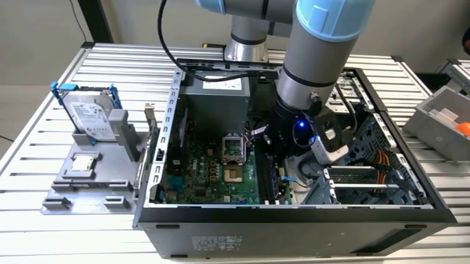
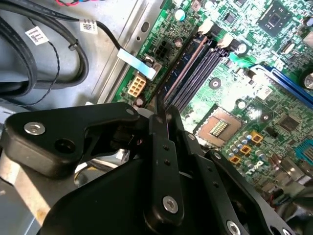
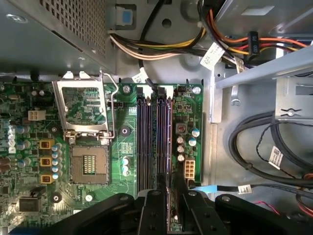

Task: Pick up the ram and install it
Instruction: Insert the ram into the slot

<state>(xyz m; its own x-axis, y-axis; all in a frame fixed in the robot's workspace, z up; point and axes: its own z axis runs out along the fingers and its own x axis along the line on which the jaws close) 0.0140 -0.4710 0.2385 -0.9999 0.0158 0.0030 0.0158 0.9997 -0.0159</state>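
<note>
First wrist view: pincer (image 3: 168, 205) closed on the ram (image 3: 169, 147), held edge-down along the right-hand memory slot (image 3: 164, 132), presumably so it can seat squarely in the motherboard (image 3: 190, 105).

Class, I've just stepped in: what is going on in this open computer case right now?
A robot arm has reached down into the open computer case. Its pincer is closed on the ram, holding the thin stick edge-on over the memory slots on the green motherboard, beside the open processor socket. Whether the stick is fully seated cannot be told. Outside the case, a hard drive stands on a grey fixture.
</note>
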